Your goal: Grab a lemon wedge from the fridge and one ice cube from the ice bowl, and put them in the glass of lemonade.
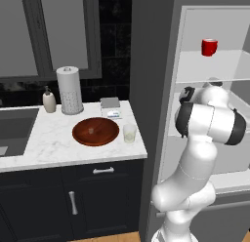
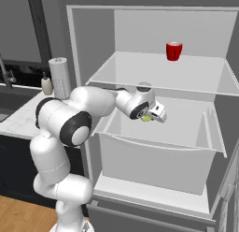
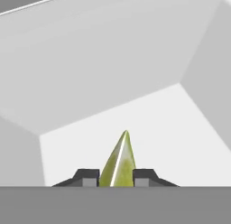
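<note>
Right now the lemon wedge (image 3: 119,162) is sitting pinched between the gripper (image 3: 116,178)'s two dark finger tips, its pointed end poking up past them over the white bottom of the fridge (image 2: 140,30) drawer. From the right side I'm seeing it as a small yellow-green speck under the hand (image 2: 147,118), in the drawer below the shelf, so the fingers are closed narrow on the wedge and not gaping. Whether it is already lifted clear of the drawer bottom or resting on it, I cannot tell; the hand is covering the spot beneath it.

I'm guessing the arm is reaching deep and low like this because the wedge lay toward the front left of that drawer, and the side grip across its thin flanks is what a sliver this small calls for. A red mug (image 2: 173,51) is standing well apart on the shelf above, out of the way.

Over on the marble counter (image 1: 49,143) the ice bowl (image 1: 95,131) is waiting with the glass of lemonade (image 1: 129,132) just beside its right rim, placed handy for the drop. A pale fleck is lying in the bowl, too small for me to call an ice cube. Behind them a paper-towel roll (image 1: 69,90) and a soap bottle (image 1: 49,100) are standing near the sink (image 1: 14,129), which is being cut off at the frame's edge. From the left, the robot's own elbow is hiding the hand entirely.
</note>
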Controlling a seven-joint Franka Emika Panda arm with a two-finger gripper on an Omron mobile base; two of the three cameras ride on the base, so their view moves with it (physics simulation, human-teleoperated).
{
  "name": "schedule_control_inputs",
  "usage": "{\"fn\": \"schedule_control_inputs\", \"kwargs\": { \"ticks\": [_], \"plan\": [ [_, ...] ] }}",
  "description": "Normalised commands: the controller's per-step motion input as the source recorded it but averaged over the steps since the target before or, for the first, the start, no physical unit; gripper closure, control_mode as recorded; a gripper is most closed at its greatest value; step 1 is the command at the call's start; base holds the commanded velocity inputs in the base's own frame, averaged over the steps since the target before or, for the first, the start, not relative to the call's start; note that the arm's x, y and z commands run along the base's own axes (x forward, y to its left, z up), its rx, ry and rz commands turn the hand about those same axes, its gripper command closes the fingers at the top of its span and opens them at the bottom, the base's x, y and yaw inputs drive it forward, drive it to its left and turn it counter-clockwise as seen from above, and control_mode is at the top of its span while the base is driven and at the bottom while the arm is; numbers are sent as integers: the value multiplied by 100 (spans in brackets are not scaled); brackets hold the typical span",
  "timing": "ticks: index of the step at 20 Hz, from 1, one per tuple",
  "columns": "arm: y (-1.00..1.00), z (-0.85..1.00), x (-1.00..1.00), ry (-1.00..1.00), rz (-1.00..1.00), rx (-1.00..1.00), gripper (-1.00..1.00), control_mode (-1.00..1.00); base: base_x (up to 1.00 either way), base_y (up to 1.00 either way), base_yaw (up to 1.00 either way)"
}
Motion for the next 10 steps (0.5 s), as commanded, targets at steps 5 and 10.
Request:
{"fn": "schedule_control_inputs", "kwargs": {
  "ticks": [5, 10],
  "plan": [
    [0, 3, -22, -7, 0, 0, 100, -100, 0, 0, 0],
    [2, 0, -72, -30, 0, -2, 100, -100, 0, 0, 0]
  ]
}}
